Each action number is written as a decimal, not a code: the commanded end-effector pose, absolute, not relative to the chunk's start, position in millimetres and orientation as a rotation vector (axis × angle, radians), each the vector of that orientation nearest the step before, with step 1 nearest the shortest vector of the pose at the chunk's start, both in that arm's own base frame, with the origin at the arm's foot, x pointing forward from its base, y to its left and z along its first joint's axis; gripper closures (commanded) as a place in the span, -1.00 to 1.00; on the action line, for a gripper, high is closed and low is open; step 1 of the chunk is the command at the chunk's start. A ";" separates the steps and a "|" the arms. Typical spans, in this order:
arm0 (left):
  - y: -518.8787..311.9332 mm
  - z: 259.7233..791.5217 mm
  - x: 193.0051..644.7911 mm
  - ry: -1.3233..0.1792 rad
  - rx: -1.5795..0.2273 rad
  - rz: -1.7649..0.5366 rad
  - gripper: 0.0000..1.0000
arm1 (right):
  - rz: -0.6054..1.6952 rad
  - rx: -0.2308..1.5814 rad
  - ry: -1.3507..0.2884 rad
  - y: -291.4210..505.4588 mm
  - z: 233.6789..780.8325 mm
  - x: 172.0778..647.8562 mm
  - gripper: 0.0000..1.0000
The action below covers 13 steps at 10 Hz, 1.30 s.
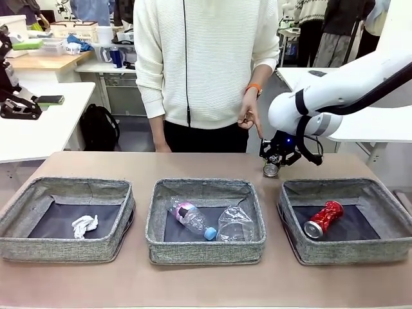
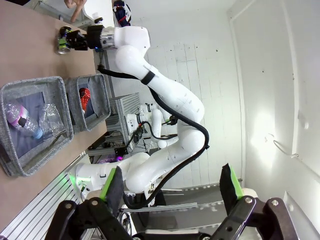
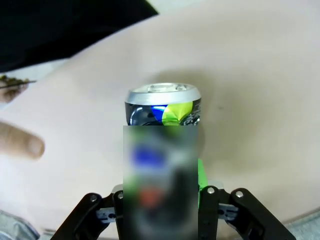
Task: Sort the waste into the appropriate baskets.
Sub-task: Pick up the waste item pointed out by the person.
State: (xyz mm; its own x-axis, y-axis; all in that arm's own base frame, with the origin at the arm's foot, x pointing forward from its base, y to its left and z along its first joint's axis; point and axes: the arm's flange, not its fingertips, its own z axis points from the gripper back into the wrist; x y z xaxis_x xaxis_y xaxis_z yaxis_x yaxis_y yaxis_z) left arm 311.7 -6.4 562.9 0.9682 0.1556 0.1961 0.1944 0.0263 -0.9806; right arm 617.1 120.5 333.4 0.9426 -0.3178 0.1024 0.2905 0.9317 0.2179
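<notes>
My left gripper [image 2: 170, 192] idles wide open, parked clear. Paper wad [image 1: 84, 225], bottle [image 1: 191, 219], cup [image 1: 235, 223] and red can [image 1: 324, 217] are binned. Beyond the right basket [image 1: 393, 246], my right gripper [image 1: 278, 159] clamps the dark can [image 3: 161, 130], probably to join the red one.

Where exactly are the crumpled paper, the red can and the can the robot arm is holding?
white paper wad [image 1: 84, 225], front view, middle of the wad.
red can [image 1: 324, 218], front view, middle of its dented side.
dark can [image 3: 162, 107], right wrist view, upper side below the silver top.
</notes>
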 end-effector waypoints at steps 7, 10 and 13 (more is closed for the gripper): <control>-5.2 565.9 310.7 -0.288 -1.570 -0.047 -1.00 | -0.057 0.171 -0.388 138.2 445.3 391.8 0.99; -5.2 565.9 310.7 -0.288 -1.570 -0.047 -1.00 | -0.184 0.173 -0.304 121.1 463.0 414.5 0.99; -5.2 565.9 310.7 -0.288 -1.570 -0.047 -1.00 | -0.081 0.183 -0.328 182.9 500.6 365.0 0.12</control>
